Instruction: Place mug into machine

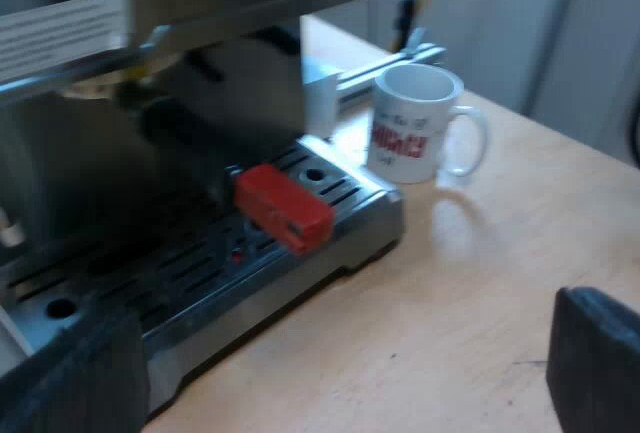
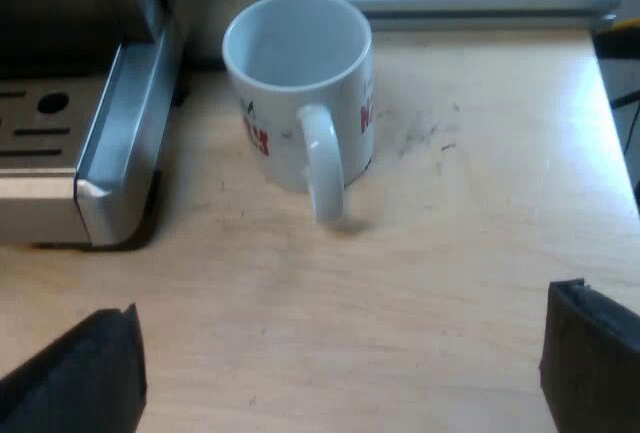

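Empty mug (image 2: 310, 123) stands upright on the table (image 2: 450, 223) beside the machine's tray (image 2: 118, 133); left tool (image 1: 330, 373) and right tool (image 2: 335, 378) both released.

Our left gripper (image 1: 345, 318) hangs low over the wooden table (image 1: 470, 283), its two black fingers (image 1: 598, 358) spread wide with nothing between them. Ahead stands the coffee machine (image 1: 230, 83), and we see the holder's dark handle (image 1: 272, 201), red at its end, jutting out above the slotted drip tray (image 1: 180, 283). The white mug (image 1: 412, 123) with red lettering stands upright on the table just beside the tray's corner. Behind it runs what looks like a metal rail (image 1: 385, 65).
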Controlling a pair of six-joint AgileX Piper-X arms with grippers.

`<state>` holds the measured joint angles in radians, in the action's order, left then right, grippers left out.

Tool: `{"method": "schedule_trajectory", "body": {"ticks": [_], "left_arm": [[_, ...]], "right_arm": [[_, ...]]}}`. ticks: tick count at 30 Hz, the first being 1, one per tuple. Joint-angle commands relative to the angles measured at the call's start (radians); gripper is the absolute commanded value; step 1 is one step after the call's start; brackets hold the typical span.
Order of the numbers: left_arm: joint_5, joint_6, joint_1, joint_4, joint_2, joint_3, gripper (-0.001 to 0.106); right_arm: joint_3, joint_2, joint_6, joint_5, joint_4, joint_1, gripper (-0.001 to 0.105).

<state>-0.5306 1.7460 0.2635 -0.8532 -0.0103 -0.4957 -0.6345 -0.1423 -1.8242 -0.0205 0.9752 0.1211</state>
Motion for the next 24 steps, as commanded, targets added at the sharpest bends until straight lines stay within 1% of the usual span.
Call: {"method": "schedule_trajectory", "body": {"ticks": [1, 4, 6, 7, 9, 12, 13, 14, 17, 19, 21, 22, 24], "left_arm": [[-0.021, -0.002, 0.035, 0.071, 0.030, 0.031, 0.081], [-0.036, -0.002, 0.052, 0.138, 0.047, 0.068, 0.081], [-0.066, -0.002, 0.063, 0.230, 0.066, 0.125, 0.081], [-0.068, -0.002, 0.063, 0.243, 0.069, 0.134, 0.081], [-0.074, -0.002, 0.063, 0.321, 0.082, 0.191, 0.081], [-0.074, -0.002, 0.063, 0.400, 0.097, 0.259, 0.081], [-0.074, -0.002, 0.063, 0.404, 0.100, 0.263, 0.081], [-0.074, -0.002, 0.063, 0.417, 0.107, 0.288, 0.081], [-0.074, -0.002, 0.063, 0.418, 0.128, 0.326, 0.081], [-0.074, -0.002, 0.063, 0.418, 0.138, 0.330, 0.081], [-0.074, -0.002, 0.063, 0.428, 0.161, 0.329, 0.081], [-0.074, -0.002, 0.063, 0.429, 0.165, 0.329, 0.081], [-0.074, -0.002, 0.063, 0.432, 0.173, 0.329, 0.081]], "right_arm": [[-0.011, -0.040, -0.013, 0.010, -0.009, -0.002, 0.080], [-0.011, -0.063, -0.013, 0.010, -0.020, -0.002, 0.080], [0.010, -0.098, -0.013, 0.010, -0.069, -0.002, 0.080], [0.012, -0.101, -0.013, 0.010, -0.072, -0.002, 0.080], [0.030, -0.116, -0.013, 0.010, -0.099, -0.002, 0.080], [0.046, -0.127, -0.013, 0.010, -0.120, -0.002, 0.080], [0.079, -0.136, -0.013, 0.010, -0.162, -0.002, 0.080], [0.104, -0.139, -0.013, 0.010, -0.199, -0.002, 0.080], [0.161, -0.141, -0.013, 0.010, -0.282, -0.002, 0.080], [0.194, -0.141, -0.013, 0.010, -0.337, -0.002, 0.080], [0.249, -0.143, -0.013, 0.010, -0.422, -0.002, 0.080], [0.260, -0.143, -0.013, 0.012, -0.437, -0.002, 0.080], [0.330, -0.145, -0.013, 0.034, -0.546, -0.002, 0.080]]}}
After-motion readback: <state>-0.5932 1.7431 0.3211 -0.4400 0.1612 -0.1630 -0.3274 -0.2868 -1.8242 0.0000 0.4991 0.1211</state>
